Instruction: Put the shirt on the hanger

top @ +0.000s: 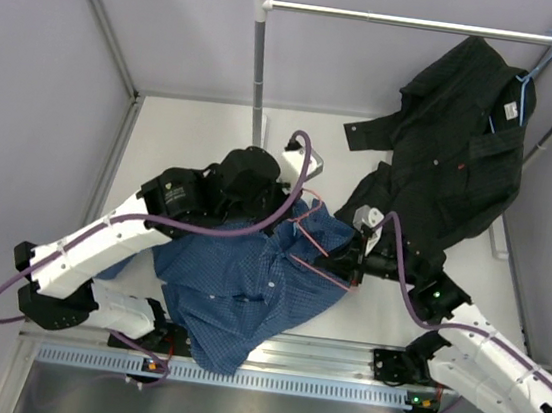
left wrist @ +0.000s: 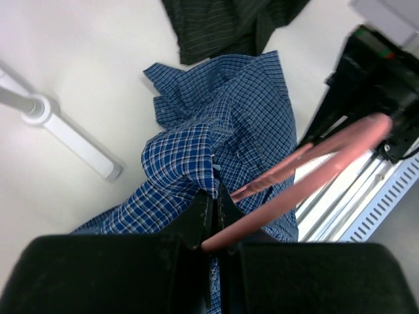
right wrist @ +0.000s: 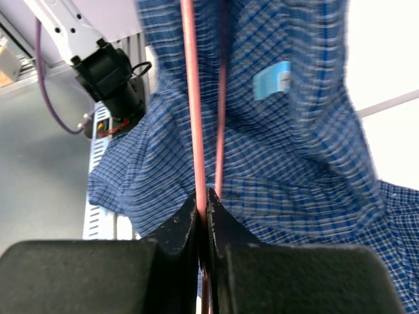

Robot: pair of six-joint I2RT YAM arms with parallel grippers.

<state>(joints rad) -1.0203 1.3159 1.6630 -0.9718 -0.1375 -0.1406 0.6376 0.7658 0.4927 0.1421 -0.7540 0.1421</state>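
The blue checked shirt (top: pixel 235 292) lies bunched on the white table between the arms, with its collar end lifted. My left gripper (top: pixel 290 215) is shut on the pink-red hanger's wire near the shirt's collar. The thin pink-red hanger (top: pixel 314 243) reaches from the shirt's top toward my right gripper (top: pixel 352 271). In the right wrist view that gripper (right wrist: pixel 203 199) is shut on one hanger wire (right wrist: pixel 190 98), and the shirt (right wrist: pixel 294 150) hangs just behind it. The hanger (left wrist: pixel 327 157) runs out from between my left fingers.
A larger black shirt (top: pixel 453 158) hangs from a light blue hanger (top: pixel 534 72) on the metal rail (top: pixel 429 25) at the back right, its hem reaching the table. The rack's pole (top: pixel 259 74) stands behind the arms. A slotted metal strip (top: pixel 235 375) runs along the near edge.
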